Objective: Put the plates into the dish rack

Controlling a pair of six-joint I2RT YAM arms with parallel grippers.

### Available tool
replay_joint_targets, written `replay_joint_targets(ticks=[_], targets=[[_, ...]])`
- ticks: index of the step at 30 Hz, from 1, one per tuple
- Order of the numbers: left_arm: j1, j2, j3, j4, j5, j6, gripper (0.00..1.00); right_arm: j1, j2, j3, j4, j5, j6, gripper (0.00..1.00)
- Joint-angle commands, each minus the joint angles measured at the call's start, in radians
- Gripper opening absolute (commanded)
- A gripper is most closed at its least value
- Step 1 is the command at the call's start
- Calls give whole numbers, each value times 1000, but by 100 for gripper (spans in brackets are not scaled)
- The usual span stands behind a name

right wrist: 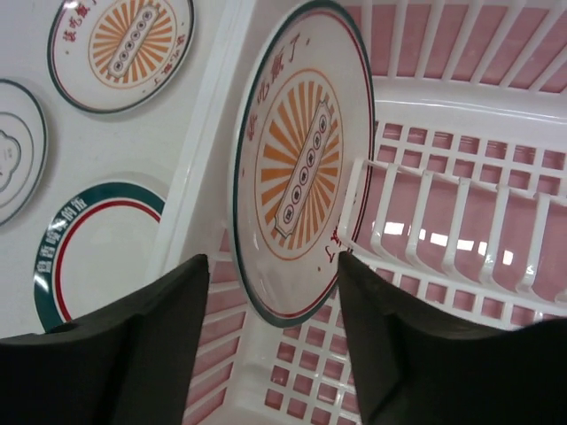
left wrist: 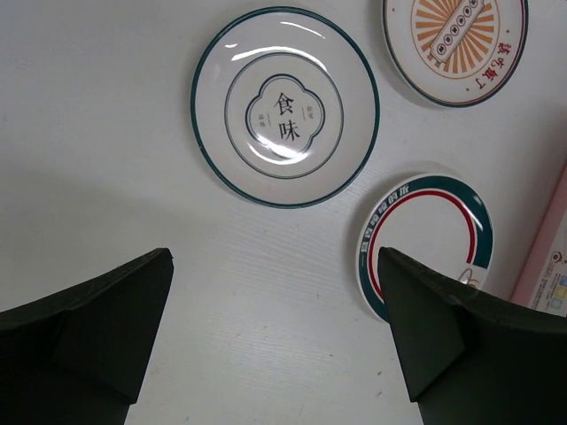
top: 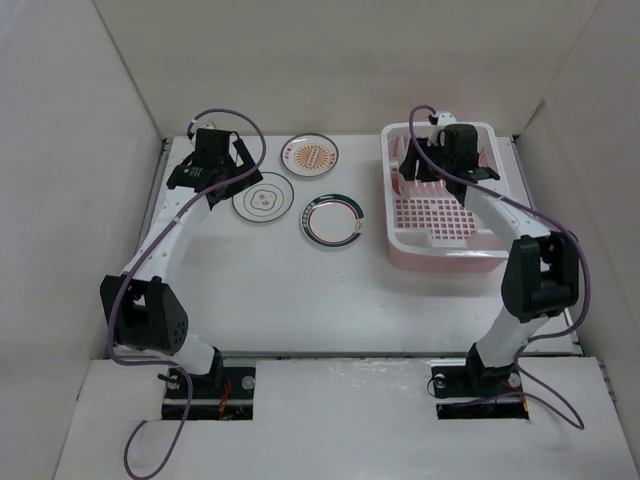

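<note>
flower-outline plate (left wrist: 285, 106), centre reads 食味

Standing plate (right wrist: 301, 177) and dividers (right wrist: 425, 221) crowd the dish rack's (right wrist: 208, 142) left side.

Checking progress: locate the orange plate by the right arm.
Right wrist view: plate tilted on edge in the dish rack, by its left wall and dividers.

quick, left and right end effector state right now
left end effector: open, holding nothing
right end effector: open, either side of the orange plate standing in the dish rack
</note>
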Motion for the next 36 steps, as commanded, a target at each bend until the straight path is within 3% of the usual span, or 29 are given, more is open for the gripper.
replay_joint_targets(ticks=[1, 2, 3, 4, 7, 9, 13, 16, 24, 29, 36], targets=[[33, 12, -39, 54, 70, 20, 100, -7, -86, 78, 14, 31, -11, 68], [44, 12, -39, 65, 104, 20, 100, -7, -120, 78, 14, 31, -2, 74], [58, 22, -56, 88, 128, 20, 100, -7, -140, 78, 14, 50, -2, 96], [88, 36, -76, 100, 158, 20, 100, -7, -163, 78, 5, 59, -2, 100], [166, 80, -123, 151, 335, 11, 100, -7, -264, 78, 5, 61, 9, 100], [203, 105, -160, 189, 371, -9, 100, -7, -293, 87, 5, 30, 9, 100], [260, 162, -264, 303, 546, -64, 100, -7, -353, 97, 5, -99, 18, 100], [273, 211, -327, 398, 598, -107, 100, -7, -390, 107, 5, -211, 27, 100], [273, 344, -398, 654, 661, -224, 100, 12, -458, 125, 5, -294, 27, 100], [282, 427, -389, 722, 670, -277, 100, 23, -481, 125, 5, -303, 27, 100], [282, 418, -389, 717, 586, -357, 86, 33, -502, 134, 5, -312, 27, 100]])
